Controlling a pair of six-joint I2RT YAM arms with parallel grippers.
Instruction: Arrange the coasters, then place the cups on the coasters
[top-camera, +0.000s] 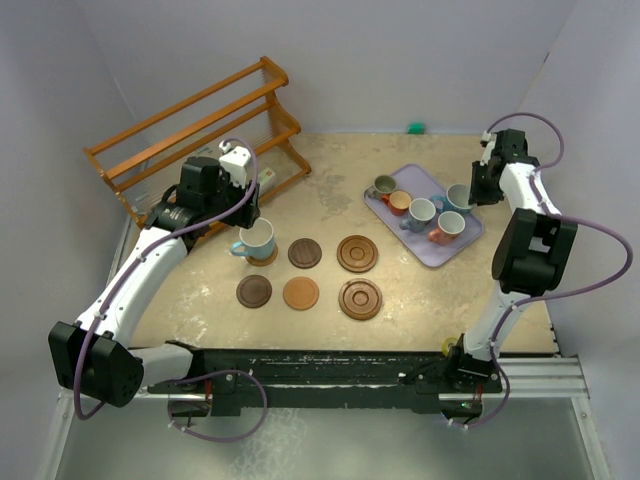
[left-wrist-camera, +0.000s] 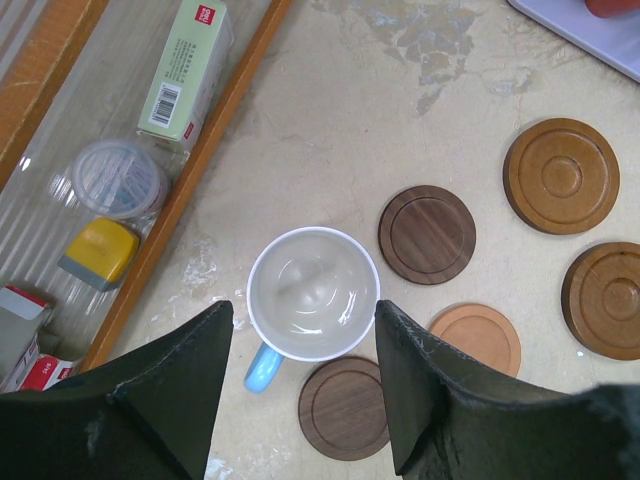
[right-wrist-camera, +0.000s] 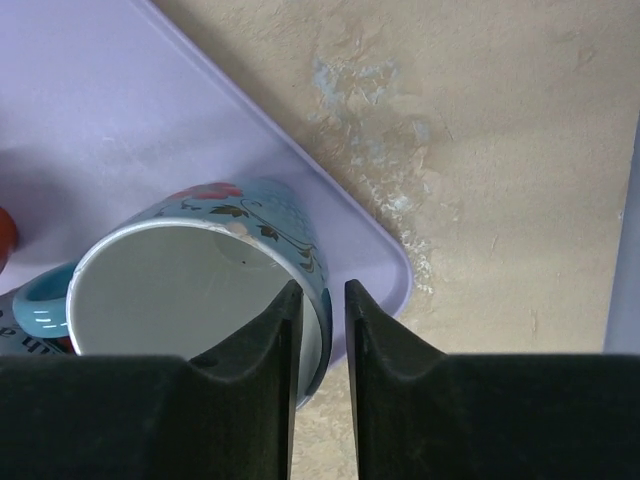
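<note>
A light-blue cup (top-camera: 257, 239) (left-wrist-camera: 313, 293) stands on a coaster (top-camera: 265, 258). My left gripper (left-wrist-camera: 305, 305) (top-camera: 243, 205) hangs open above it, one finger to each side. Five bare coasters lie to its right in two rows: dark brown (top-camera: 305, 252), large reddish-brown (top-camera: 357, 253), dark brown (top-camera: 254, 291), tan-orange (top-camera: 300, 293) and large reddish-brown (top-camera: 360, 299). On the lavender tray (top-camera: 425, 178), my right gripper (right-wrist-camera: 320, 285) (top-camera: 470, 193) straddles the wall of a flowered blue cup (right-wrist-camera: 190, 290) (top-camera: 458, 197), one finger inside. A thin gap shows by the outer finger.
The tray also holds a grey-olive cup (top-camera: 384, 186), an orange cup (top-camera: 399, 202), a grey-blue cup (top-camera: 420, 214) and a pink cup (top-camera: 446, 228). A wooden rack (top-camera: 200, 125) stands at the back left, with a green box (left-wrist-camera: 185, 70) and small items under it.
</note>
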